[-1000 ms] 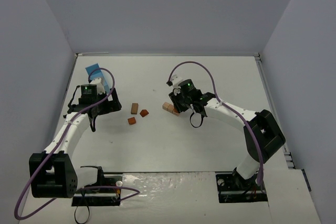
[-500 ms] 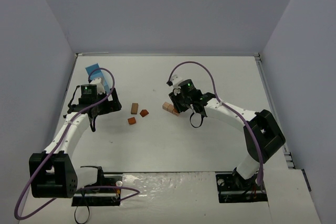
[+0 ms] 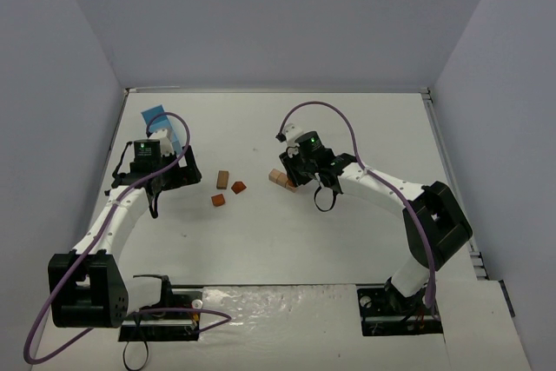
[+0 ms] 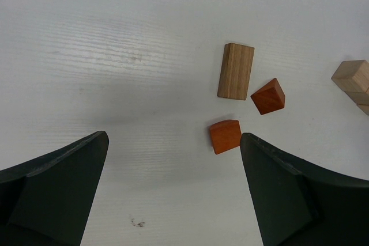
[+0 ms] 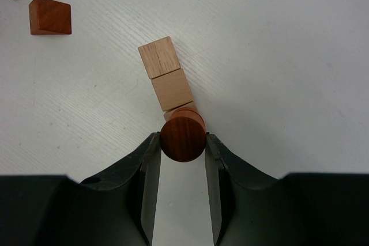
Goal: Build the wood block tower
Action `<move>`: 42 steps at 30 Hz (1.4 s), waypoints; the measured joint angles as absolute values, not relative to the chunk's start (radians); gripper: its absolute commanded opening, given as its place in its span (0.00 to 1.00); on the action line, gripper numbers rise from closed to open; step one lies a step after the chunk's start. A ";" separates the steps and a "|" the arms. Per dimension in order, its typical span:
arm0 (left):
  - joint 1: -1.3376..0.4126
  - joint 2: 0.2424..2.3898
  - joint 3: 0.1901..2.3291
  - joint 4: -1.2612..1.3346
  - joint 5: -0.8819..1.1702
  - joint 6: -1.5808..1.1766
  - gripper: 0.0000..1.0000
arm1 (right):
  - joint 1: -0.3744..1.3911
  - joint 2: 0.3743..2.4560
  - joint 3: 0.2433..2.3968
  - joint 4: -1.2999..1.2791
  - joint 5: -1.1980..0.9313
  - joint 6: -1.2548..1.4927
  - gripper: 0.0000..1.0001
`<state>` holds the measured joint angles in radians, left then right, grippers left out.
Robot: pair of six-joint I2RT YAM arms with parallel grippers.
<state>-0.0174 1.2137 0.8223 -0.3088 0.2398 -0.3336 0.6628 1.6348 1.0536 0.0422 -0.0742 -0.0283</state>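
The right hand is seen clenched on a reddish-brown cylinder, which is gripped by its curved sides between the two fingers, one flat round end turned toward the wrist camera. The cylinder is held at the near end of a short row of light tan cubes lying on the white worktop. Two cubes are shown touching end to end, and a third tan piece is largely hidden behind the cylinder. Whether the cylinder touches that piece cannot be told.

In the top view the right hand and the row of cubes are found near the middle of the worktop.

The left hand is held released, its fingers spread wide above bare worktop, with nothing between them. Just beyond it three loose pieces are laid close together but apart: a tan oblong block, a reddish-brown wedge and a second small reddish-brown block. In the top view they lie between the two hands.

A light-blue box is seen just beyond the left arm's wrist, toward the far left corner.
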 measured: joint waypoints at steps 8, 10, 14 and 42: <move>-0.017 1.214 0.822 -0.309 0.240 -0.335 0.97 | 0.663 1.635 1.045 0.049 -0.073 -0.027 0.05; -0.017 1.214 0.822 -0.309 0.240 -0.334 0.97 | 0.663 1.635 1.044 0.051 -0.073 -0.027 0.08; -0.017 1.214 0.822 -0.308 0.241 -0.335 0.97 | 0.663 1.635 1.043 0.053 -0.073 -0.027 0.21; -0.066 1.175 0.822 -0.320 0.228 -0.357 0.97 | 0.655 1.576 1.070 0.007 -0.049 -0.007 0.86</move>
